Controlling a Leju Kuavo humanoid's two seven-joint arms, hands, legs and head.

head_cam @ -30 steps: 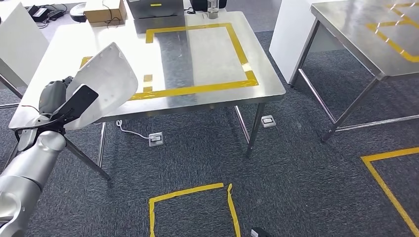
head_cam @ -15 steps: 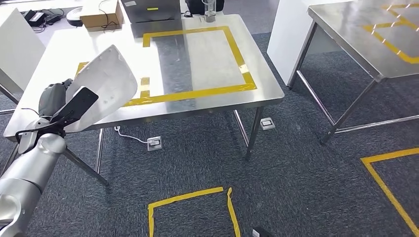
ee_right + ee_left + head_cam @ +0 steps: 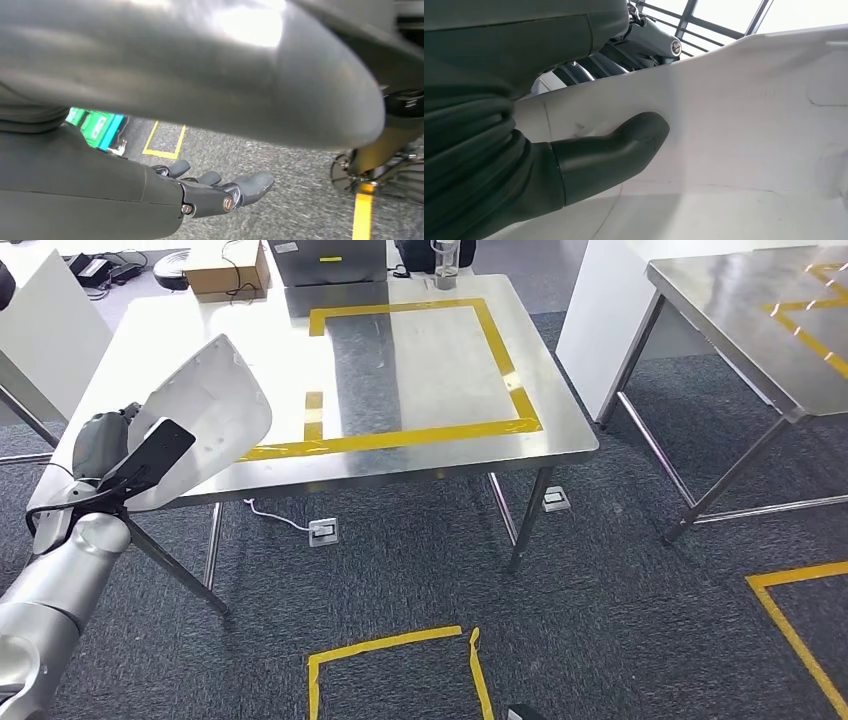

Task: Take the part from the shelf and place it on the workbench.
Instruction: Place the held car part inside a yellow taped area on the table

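Beside the workbench (image 3: 560, 435) edge, left hand (image 3: 100, 445) grips white part (image 3: 205, 410); right hand (image 3: 220, 192) loose, empty

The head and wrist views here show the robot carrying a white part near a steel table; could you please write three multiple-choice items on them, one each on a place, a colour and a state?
1. Where is the white part?
A. Flat inside the tape square
B. In the left hand, by the table's near left corner
C. On the floor

2. What colour is the tape square on the table?
A. Yellow
B. Red
C. Blue

3. What state is the right hand in?
A. Holding the part
B. Holding a cable
C. Open and holding nothing

Answers:
1 B: the left hand grips the part, with its thumb pressed on the white surface.
2 A: the strips are yellow.
3 C: its fingers are apart over the carpet, with nothing in them.
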